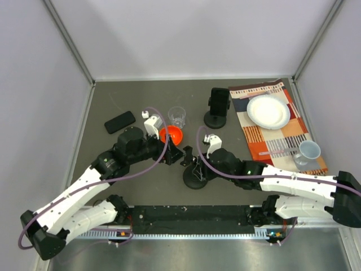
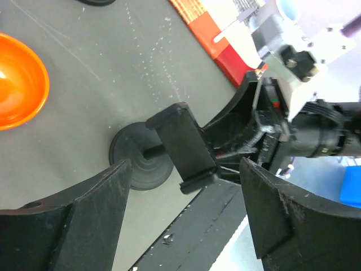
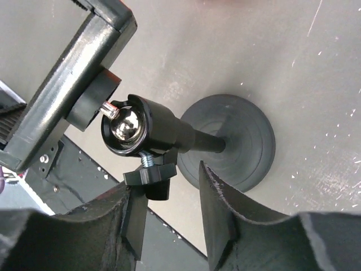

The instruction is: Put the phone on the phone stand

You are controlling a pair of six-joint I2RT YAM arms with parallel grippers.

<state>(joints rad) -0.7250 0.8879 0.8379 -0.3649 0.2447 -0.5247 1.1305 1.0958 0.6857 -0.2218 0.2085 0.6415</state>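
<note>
Over at the back left the phone (image 1: 119,122) lay flat and untouched, well apart from the stand (image 1: 194,174) near the arms. So basically nothing was done yet, pick-up and placing both left. Left gripper (image 2: 185,169) was spread wide around the stand's cradle. Right gripper (image 3: 166,186) was parted narrowly around its knob, not pinching as far as I could see. Bowl (image 1: 172,135), glass (image 1: 177,116), mug (image 1: 309,151) and plate (image 1: 268,111) all looked empty.

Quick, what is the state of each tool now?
Left tool: open, holding nothing.
Right tool: narrow gap at the phone stand's knob; grip cannot be told.
</note>
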